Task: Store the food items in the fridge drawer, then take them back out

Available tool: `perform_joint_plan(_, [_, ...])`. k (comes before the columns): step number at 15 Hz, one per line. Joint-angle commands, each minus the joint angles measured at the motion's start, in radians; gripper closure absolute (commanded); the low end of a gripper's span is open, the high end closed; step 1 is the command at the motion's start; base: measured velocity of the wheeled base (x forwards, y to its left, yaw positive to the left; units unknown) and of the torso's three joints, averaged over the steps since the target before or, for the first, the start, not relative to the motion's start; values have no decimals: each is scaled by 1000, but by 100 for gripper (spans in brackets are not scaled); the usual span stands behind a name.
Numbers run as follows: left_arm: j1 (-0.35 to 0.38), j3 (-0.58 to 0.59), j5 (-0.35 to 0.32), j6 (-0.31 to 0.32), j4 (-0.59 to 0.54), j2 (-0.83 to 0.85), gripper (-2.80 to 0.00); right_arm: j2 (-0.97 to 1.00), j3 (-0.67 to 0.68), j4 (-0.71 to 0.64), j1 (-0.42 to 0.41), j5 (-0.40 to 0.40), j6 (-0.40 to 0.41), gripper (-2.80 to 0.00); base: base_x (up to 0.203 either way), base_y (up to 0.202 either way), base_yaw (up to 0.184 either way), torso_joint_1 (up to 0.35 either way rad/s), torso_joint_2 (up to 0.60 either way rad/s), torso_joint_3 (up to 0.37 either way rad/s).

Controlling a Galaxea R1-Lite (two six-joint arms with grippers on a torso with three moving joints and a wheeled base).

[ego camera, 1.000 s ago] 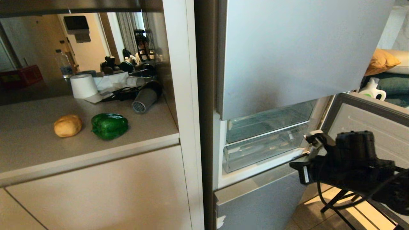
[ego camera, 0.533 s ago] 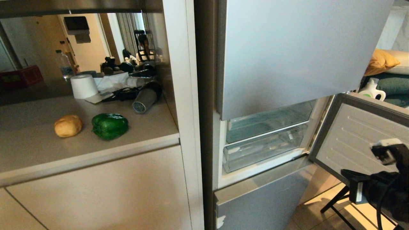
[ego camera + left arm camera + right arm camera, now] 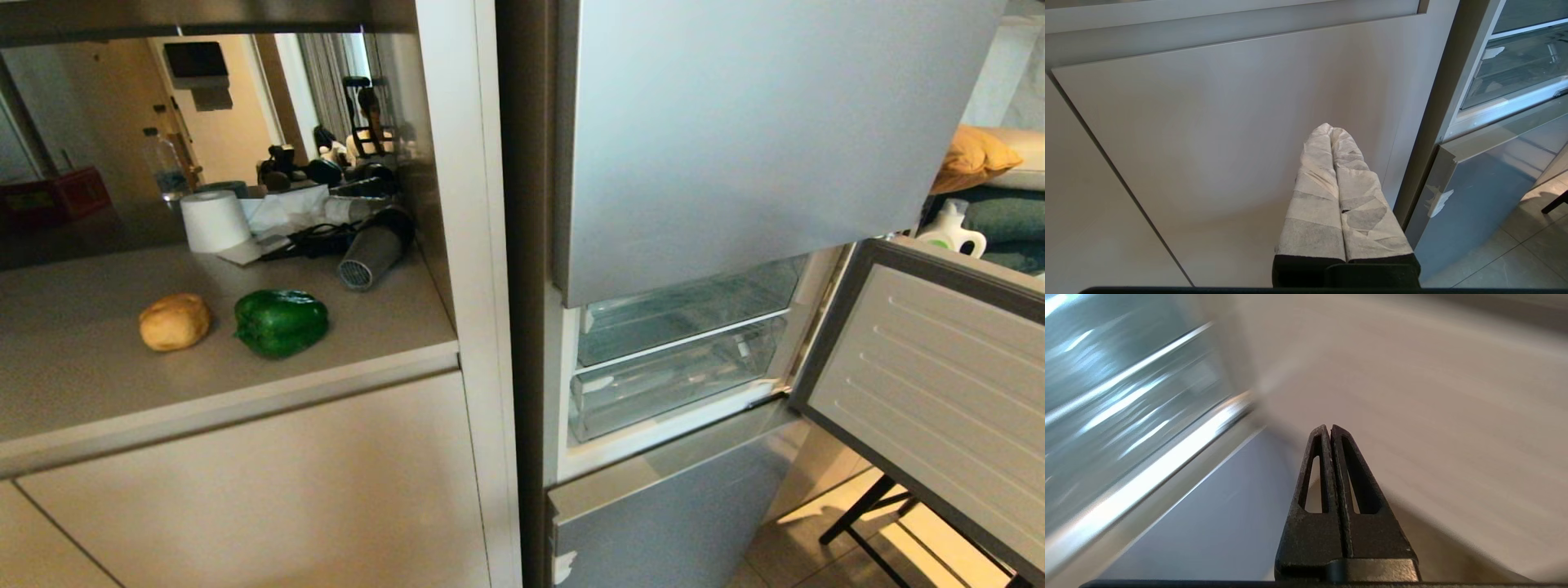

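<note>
The jaws of the right gripper [image 3: 1329,428] were pressed fully together and held nothing; they were two black, hollow, wedge-shaped fingers, pointing at the pale inner side of the fridge door [image 3: 931,384]. A second ago this gripper was in the head view at the door's edge; now it had left that view, and the door stood wide open. The jaws of the left gripper [image 3: 1331,128] were also shut and empty, wrapped in white crinkled tape, parked before a smooth beige cabinet door [image 3: 1208,143].

I judged that the opening step was finished and the fridge drawer [image 3: 673,380] could now be reached. It was of clear, hard plastic, wide and shallow, and was not yet pulled out.

The bell pepper [image 3: 282,322], glossy, dark green and lobed, and the potato [image 3: 174,322], round, matt and tan-yellow, lay just beside each other on the smooth grey table [image 3: 98,384], well apart from the drawer. Neither one was stored yet.
</note>
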State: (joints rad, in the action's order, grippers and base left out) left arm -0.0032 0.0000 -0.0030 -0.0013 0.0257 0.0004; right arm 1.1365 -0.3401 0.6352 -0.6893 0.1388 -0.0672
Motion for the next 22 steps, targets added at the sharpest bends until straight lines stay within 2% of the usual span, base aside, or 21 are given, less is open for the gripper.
perform_joint_plan(1, [0,11,0,0,0,-2,0,-84,-5,1,-213,89,-2,0,0,0,0,0,0,0])
perform_joint_plan(3, [0,11,0,0,0,-2,0,-191,-5,-1,-406,178,-4,0,0,0,0,0,0,0])
perform_joint_plan(6, [0,11,0,0,0,-2,0,-249,-16,-2,-648,233,-18,0,0,0,0,0,0,0])
perform_joint_plan(9, [0,11,0,0,0,-2,0,-208,-32,-4,-831,297,-41,0,0,0,0,0,0,0])
perform_joint_plan(11, [0,11,0,0,0,-2,0,-131,-44,-3,-910,338,-45,0,0,0,0,0,0,0])
perform_joint_plan(14, [0,11,0,0,0,-2,0,-39,-71,6,-936,394,-39,0,0,0,0,0,0,0])
perform_joint_plan(16, [0,11,0,0,0,-2,0,-44,-70,9,-937,466,-37,0,0,0,0,0,0,0])
perform_joint_plan(19, [0,11,0,0,0,-2,0,-95,-40,5,-911,512,-34,0,0,0,0,0,0,0])
perform_joint_plan(21, [0,11,0,0,0,-2,0,-146,-1,6,-803,564,-30,0,0,0,0,0,0,0])
perform_joint_plan(22, [0,11,0,0,0,-2,0,-166,14,5,-702,569,-26,0,0,0,0,0,0,0])
